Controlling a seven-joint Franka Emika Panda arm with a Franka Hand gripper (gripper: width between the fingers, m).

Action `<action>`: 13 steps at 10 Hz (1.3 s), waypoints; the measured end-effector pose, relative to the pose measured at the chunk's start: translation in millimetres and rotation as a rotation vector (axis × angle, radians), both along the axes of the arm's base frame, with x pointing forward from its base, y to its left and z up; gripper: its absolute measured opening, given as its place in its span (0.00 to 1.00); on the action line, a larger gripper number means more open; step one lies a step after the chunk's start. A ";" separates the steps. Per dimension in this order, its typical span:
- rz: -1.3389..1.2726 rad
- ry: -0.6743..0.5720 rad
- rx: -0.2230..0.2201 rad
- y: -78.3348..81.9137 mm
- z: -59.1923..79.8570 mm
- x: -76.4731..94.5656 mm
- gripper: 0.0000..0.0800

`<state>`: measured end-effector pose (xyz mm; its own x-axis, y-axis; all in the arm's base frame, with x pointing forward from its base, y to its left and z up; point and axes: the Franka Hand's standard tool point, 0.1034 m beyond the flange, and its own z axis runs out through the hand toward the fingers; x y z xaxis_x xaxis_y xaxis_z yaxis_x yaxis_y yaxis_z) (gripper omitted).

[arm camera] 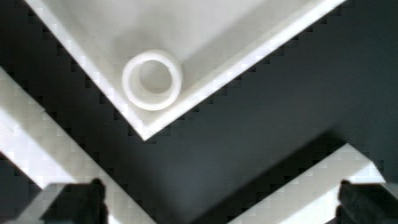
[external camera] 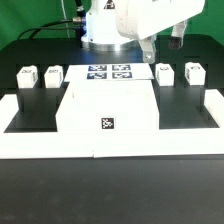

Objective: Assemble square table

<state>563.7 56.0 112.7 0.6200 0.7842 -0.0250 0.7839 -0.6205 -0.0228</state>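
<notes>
Square table plate (external camera: 105, 105) shows its round corner socket (arm camera: 151, 80) beneath the wide-apart gripper (arm camera: 217, 205).

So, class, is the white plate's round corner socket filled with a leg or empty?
Empty: the wrist view shows the socket as a bare ring, nothing in it.

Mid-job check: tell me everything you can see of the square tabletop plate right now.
The tabletop plate is a large white square, plastic-looking and smooth, lying flat on the black table at the centre of the exterior view. A black-and-white tag sits near its front edge. The wrist view shows one corner with a raised round socket, empty. No leg stands on it. The open gripper hovers above that corner, not touching it.
</notes>
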 end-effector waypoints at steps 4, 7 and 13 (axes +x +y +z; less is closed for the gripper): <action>0.000 0.000 0.000 0.0 0.0 0.0 0.81; 0.000 0.000 0.000 0.0 -0.2 -0.1 0.81; 0.368 0.033 0.012 -26.7 -12.1 -49.0 0.81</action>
<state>514.6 29.3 100.6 0.2958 0.9548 -0.0291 0.9532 -0.2970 -0.0571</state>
